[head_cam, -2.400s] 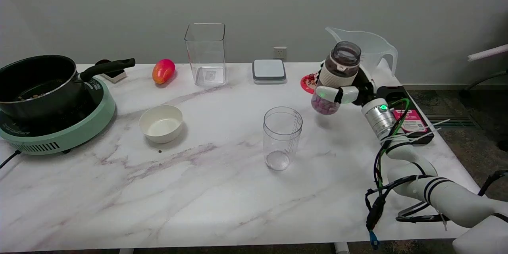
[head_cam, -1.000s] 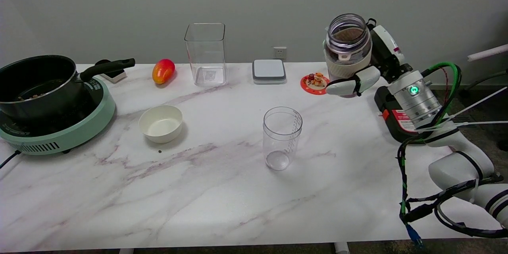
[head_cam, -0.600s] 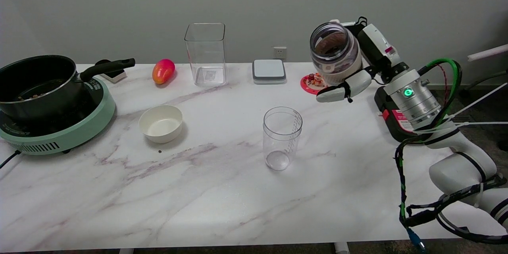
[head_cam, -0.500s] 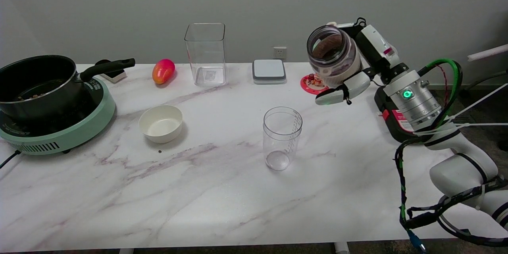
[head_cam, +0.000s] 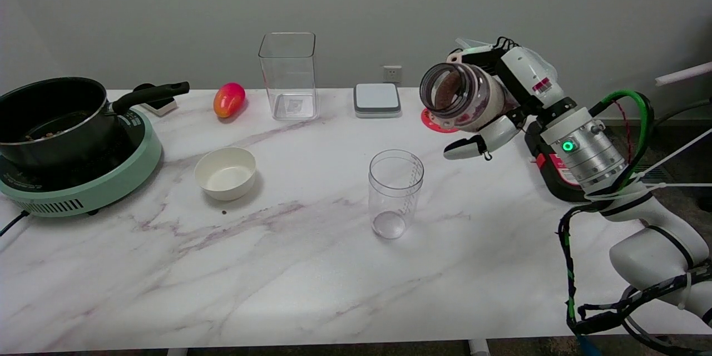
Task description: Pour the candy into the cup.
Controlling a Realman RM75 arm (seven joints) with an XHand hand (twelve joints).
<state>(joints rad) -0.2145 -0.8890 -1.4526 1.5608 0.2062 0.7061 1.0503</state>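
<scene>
We work over a marble table (head_cam: 289,283). Biggest item: green induction hob (head_cam: 83,183) w/ black pot (head_cam: 53,117) at far left, well apart from the action. Next, tall clear square container (head_cam: 288,75) at the back edge, then our right hand (head_cam: 500,97), its fingers clamped round the candy jar (head_cam: 461,97), thumb sticking out below it. Jar is in the air, tipped over toward the left, open mouth facing the cup side, candy visible inside; nothing seems to be spilling yet.

Step in hand, we judge: tilt-and-carry just ahead of the pour. The cup (head_cam: 395,192) stands upright & looks empty, mid-table, below and left of the jar mouth, not under it. Next move calls for bringing the mouth over the cup rim, then tipping further, slowly — narrow target, candy could bounce out.

Smaller stuff: white bowl (head_cam: 226,172) left of cup, near but not in the path; grey-topped box (head_cam: 377,99) & red coaster (head_cam: 436,119) behind; red-yellow fruit (head_cam: 228,99) at back. Black device (head_cam: 556,172) sits under the forearm. Nothing blocks the jar-to-cup path.
</scene>
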